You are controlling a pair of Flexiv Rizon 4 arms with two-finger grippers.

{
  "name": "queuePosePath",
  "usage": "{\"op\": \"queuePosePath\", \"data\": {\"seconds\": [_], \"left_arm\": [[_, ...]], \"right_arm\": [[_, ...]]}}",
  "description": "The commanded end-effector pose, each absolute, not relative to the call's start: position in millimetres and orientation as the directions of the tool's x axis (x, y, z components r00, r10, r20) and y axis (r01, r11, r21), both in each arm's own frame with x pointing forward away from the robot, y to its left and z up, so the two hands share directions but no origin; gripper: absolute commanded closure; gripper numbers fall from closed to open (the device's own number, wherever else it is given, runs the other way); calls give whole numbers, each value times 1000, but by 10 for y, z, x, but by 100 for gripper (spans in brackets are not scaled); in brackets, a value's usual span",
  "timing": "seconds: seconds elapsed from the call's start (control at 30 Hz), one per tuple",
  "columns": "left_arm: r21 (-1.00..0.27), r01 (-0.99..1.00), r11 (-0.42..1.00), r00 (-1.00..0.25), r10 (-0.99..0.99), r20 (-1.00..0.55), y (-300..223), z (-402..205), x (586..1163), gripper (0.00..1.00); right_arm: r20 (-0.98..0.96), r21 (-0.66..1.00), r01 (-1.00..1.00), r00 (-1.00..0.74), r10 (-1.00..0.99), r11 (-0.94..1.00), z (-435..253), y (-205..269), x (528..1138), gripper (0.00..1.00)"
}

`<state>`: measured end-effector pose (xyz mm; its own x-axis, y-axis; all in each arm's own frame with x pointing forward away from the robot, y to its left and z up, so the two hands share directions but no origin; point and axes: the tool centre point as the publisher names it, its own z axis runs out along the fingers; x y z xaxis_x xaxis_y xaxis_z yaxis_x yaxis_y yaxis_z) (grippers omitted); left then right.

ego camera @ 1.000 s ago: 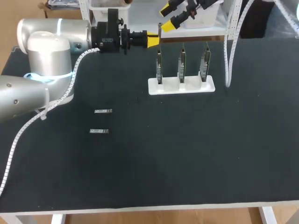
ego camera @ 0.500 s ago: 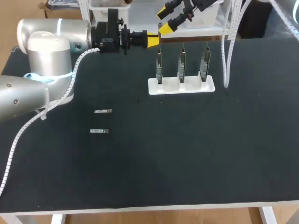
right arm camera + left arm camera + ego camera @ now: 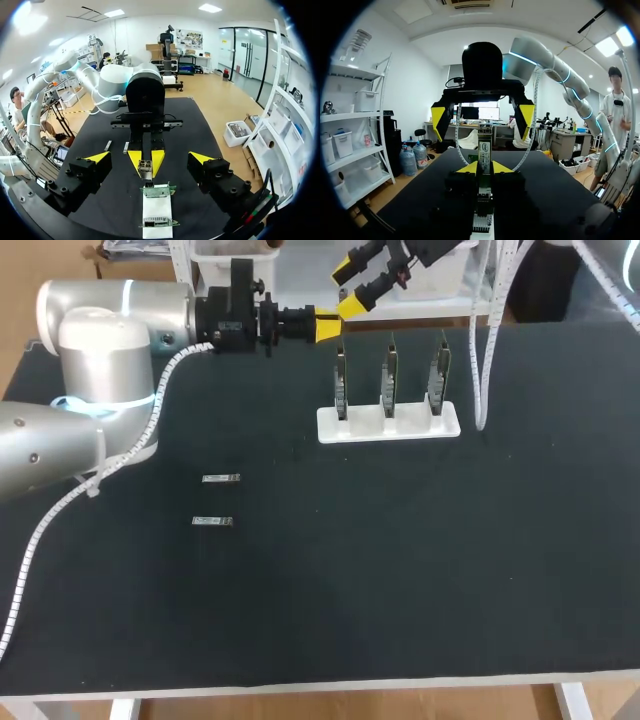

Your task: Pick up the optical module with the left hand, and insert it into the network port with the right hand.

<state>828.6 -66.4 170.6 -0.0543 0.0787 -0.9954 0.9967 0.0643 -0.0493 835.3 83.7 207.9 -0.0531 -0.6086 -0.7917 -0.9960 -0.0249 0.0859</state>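
My left gripper (image 3: 327, 327) is above the table's far edge, shut on a slim silver optical module (image 3: 485, 149) that sticks out past its yellow tips. Facing it, my right gripper (image 3: 348, 285) stands open, its fingers on either side of the module's free end without touching it. In the right wrist view the module (image 3: 145, 168) lies midway between the right gripper's (image 3: 150, 159) wide-apart fingers, with the left gripper (image 3: 146, 158) behind it. Below stands the white holder (image 3: 388, 424) with three upright network cards, the nearest one (image 3: 157, 191) just under the module.
Two more optical modules (image 3: 220, 478) (image 3: 212, 522) lie flat on the black mat left of centre. A white cable chain (image 3: 487, 350) hangs down at the holder's right. The left arm's grey body (image 3: 100, 350) fills the far left corner.
My right gripper has shifted slightly left and down toward the left gripper's tip, still open. The left arm and its module have stayed put.
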Motion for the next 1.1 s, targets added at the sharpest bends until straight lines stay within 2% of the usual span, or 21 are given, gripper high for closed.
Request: {"op": "queuePosePath", "data": {"seconds": [0.03, 0.23, 0.27, 0.33, 1.1], "left_arm": [[-49, 997, 63, -54, 80, -995, -666, 1705, 8297, 100], [-49, 997, 63, -54, 80, -995, -666, 1705, 8297, 100], [-49, 997, 63, -54, 80, -995, -666, 1705, 8297, 100], [-49, 997, 63, -54, 80, -995, -666, 1705, 8297, 100], [-49, 997, 63, -54, 80, -995, -666, 1705, 8297, 100]], "right_arm": [[-786, 387, -816, -48, -616, -429, 2087, 859, 8441, 0], [-783, 382, -818, -39, -621, -430, 2088, 862, 8429, 0], [-785, 377, -818, -33, -619, -435, 2090, 865, 8425, 56], [-785, 369, -823, -28, -618, -431, 2092, 866, 8424, 100], [-783, 368, -828, -30, -622, -423, 2097, 855, 8406, 100]]}}
